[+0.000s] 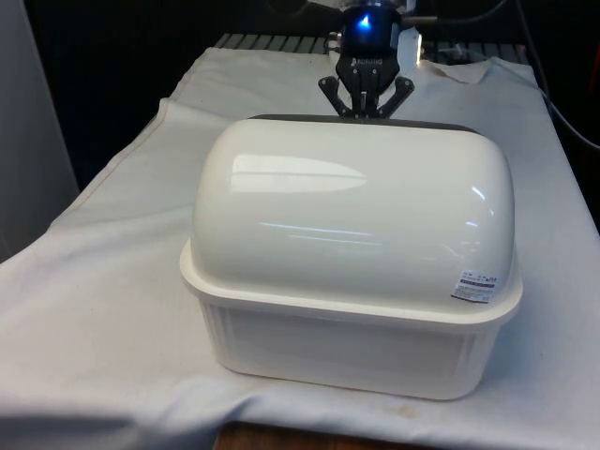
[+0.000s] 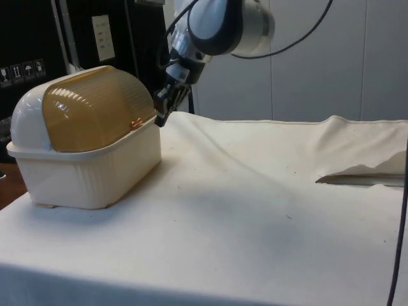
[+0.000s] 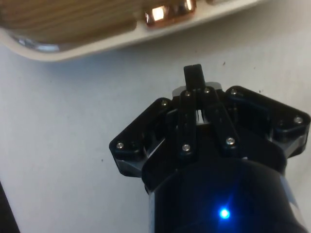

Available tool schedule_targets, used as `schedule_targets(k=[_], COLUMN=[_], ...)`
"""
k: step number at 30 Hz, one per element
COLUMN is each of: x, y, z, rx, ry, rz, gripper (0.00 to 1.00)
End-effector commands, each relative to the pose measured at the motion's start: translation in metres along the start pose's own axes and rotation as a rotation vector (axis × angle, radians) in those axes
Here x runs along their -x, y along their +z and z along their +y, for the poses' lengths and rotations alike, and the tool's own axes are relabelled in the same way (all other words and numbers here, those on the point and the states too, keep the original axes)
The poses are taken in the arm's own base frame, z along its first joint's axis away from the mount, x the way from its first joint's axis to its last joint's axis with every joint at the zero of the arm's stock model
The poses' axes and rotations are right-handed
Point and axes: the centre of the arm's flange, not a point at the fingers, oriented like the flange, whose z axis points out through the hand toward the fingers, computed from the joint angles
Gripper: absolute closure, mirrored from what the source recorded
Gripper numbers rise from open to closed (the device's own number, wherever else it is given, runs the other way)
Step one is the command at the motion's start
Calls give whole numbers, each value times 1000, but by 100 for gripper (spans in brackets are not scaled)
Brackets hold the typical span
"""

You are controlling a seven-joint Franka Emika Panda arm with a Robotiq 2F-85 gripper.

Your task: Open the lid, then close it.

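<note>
We start at the cream plastic bread box [image 2: 86,150] with its ribbed base, sitting on the white cloth-covered table [image 2: 268,210] toward the side view's left. Its translucent amber ribbed roll-top lid [image 2: 95,111] is down, curving from the top of the dome to the base's rim, and we can see a small copper-coloured handle knob [image 2: 135,124] at the lid's lower edge, just above that rim. From the front view we get the box's glossy white domed back [image 1: 356,211], with a small printed sticker [image 1: 476,287] low on the dome at the front view's right.

Now to the black two-finger gripper [image 2: 161,119]. In the side view we find it just beside the box's front, tip angled down toward the lid's bottom edge, very near the knob. We cannot tell from there whether it touches the box. The wrist view helps: the copper knob [image 3: 170,10] glints on the lid's lip, and the fingers [image 3: 193,77] sit apart from it, with bare white cloth between tip and box rim. Those fingers are pressed together into a single narrow black tip, with nothing between them.

In the front view we see the gripper [image 1: 365,105] poking up behind the dome's crest, near the middle of the box. The white arm [image 2: 220,25] comes in from above in the side view, bending down to the gripper, with a black cable [image 2: 299,35] looping away behind it.
</note>
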Motion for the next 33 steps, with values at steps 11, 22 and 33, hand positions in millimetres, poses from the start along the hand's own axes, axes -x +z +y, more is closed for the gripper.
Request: schedule_targets(k=[11, 22, 33], x=[-22, -31, -43], y=[14, 26, 31], z=[8, 7, 7], rx=[4, 3, -1], ry=[14, 22, 27], rz=[5, 8, 13], gripper=[100, 100, 100])
